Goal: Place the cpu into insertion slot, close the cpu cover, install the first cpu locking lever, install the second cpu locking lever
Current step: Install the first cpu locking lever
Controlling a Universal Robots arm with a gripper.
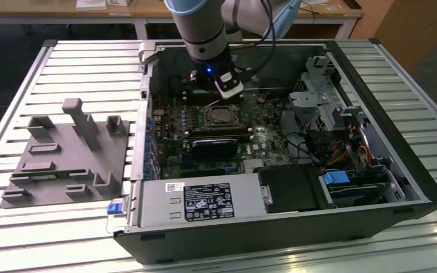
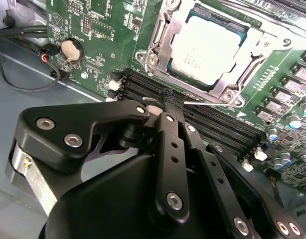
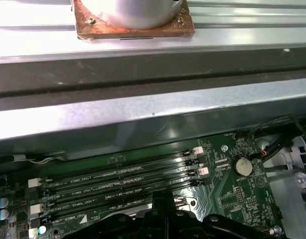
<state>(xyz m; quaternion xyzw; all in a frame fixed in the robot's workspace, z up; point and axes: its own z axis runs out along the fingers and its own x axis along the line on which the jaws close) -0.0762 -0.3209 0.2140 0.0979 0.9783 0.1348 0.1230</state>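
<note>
In the second wrist view the cpu (image 2: pixel 205 44) lies flat in the insertion slot (image 2: pixel 228 92), its silvery top showing through the window of the cpu cover (image 2: pixel 163 47), which is folded down over it. My gripper (image 2: pixel 169 98) is shut, its fingertips pressed together just beside the socket, over the memory slots. A thin wire locking lever (image 2: pixel 208 103) runs along the socket's near edge and meets the fingertips; I cannot tell whether it is pinched or only touched. In the exterior view the gripper (image 1: pixel 230 94) hangs just behind the insertion slot (image 1: pixel 220 115).
The green motherboard (image 1: pixel 196 142) lies inside an open black computer case (image 1: pixel 400 187). Long black memory slots (image 3: pixel 118 186) and a coin battery (image 3: pixel 242 167) sit close to the gripper (image 3: pixel 162 199). A grey fixture block (image 1: pixel 66 153) stands on the slatted table at the exterior view's left.
</note>
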